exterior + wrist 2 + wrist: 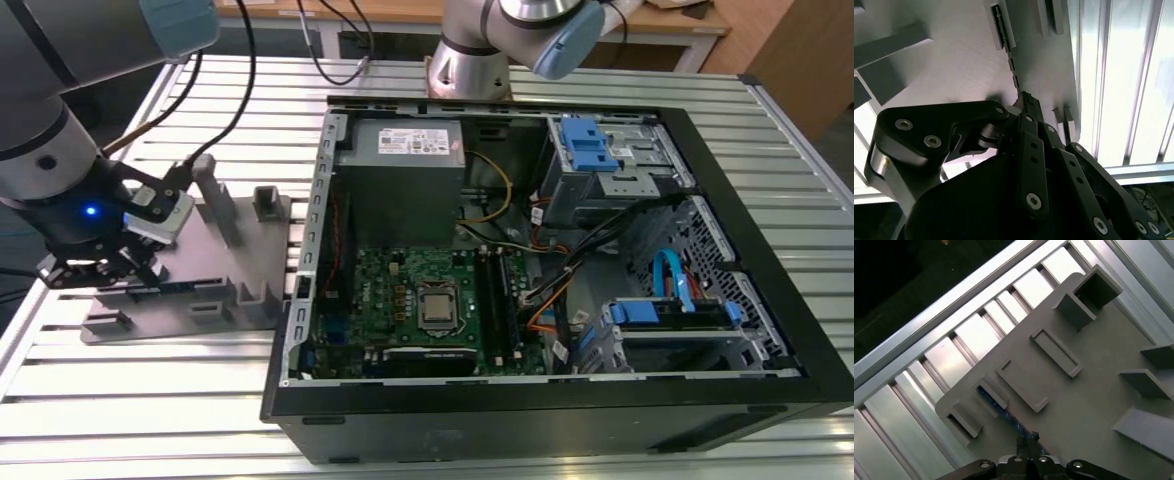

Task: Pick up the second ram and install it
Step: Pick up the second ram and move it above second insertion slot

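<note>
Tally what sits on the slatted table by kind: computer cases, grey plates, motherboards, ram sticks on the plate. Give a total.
Open computer case: 1
Grey moulded plate: 1
Green motherboard: 1
Ram stick in the plate's slot: 1
Total: 4

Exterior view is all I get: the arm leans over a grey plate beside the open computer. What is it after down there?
Observer: The first wrist view shows a thin blue-green memory stick, the second ram, on edge on the grey moulded plate, right at the gripper.
Operator: Is it gripping it?
Observer: In the second wrist view the fingertips are shut on the stick's thin edge.
Operator: Lifted yet?
Observer: No; there its far end sits in a slotted block of the plate.
</note>
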